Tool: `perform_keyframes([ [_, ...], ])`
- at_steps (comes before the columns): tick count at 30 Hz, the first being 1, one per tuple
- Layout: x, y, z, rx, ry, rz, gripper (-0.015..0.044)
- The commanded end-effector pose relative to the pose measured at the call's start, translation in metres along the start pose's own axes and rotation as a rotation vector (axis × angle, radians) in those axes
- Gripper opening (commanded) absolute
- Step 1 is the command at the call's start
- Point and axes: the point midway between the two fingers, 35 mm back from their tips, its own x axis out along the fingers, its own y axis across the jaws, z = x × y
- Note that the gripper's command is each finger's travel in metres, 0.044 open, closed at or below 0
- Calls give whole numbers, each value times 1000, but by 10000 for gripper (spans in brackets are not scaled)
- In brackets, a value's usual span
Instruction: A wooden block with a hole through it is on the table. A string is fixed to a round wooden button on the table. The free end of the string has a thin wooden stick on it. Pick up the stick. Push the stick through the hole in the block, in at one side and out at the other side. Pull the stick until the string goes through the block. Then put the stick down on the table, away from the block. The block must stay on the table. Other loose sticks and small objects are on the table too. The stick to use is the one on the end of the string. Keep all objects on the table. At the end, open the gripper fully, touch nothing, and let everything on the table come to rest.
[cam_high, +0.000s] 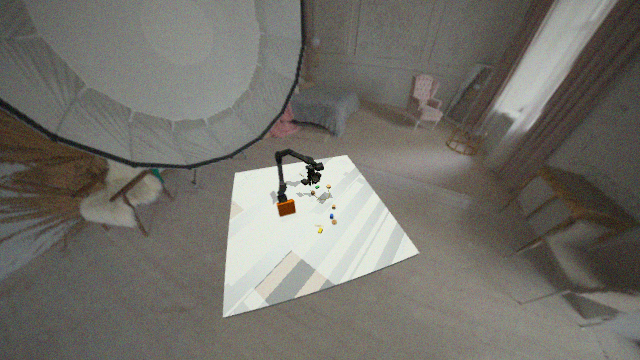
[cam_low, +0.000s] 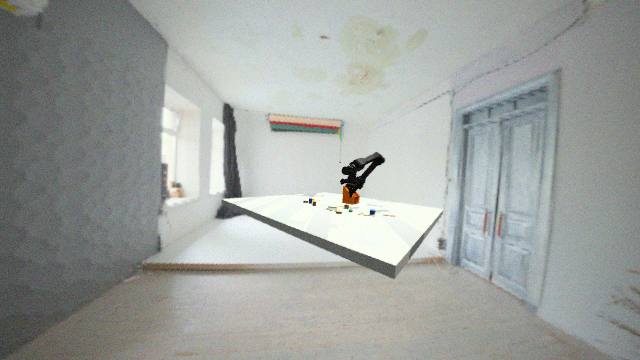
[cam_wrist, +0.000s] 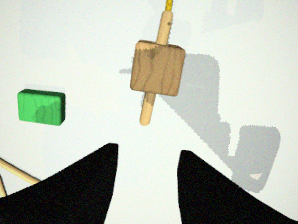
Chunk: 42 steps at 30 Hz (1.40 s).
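Observation:
The wooden block (cam_wrist: 158, 70) (cam_high: 313, 192) stands on the table. The string's wooden stick (cam_wrist: 146, 114) passes through its hole. The plain end sticks out on the gripper's side in the wrist view; the other end sticks out at the far side, where the yellow string (cam_wrist: 169, 5) is attached. My gripper (cam_wrist: 148, 157) is partly open with nothing between its fingers. It hangs above the table, with the stick's plain end just ahead of the fingertips in the wrist view. The button is outside the wrist view and too small to make out surely in the top and exterior views.
A green block (cam_wrist: 41, 108) (cam_high: 317, 187) lies left of the wooden block in the wrist view. Loose sticks (cam_wrist: 20, 171) lie at the lower left there. A blue object (cam_high: 331, 216), a yellow object (cam_high: 320, 230) and other small pieces lie farther off on the table.

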Motion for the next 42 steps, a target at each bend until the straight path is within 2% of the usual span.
perform_keyframes([
  [1,-1,0,-2,81,5,3,123],
  [9,3,0,-2,81,5,3,123],
  [42,57,2,-1,81,5,3,123],
])
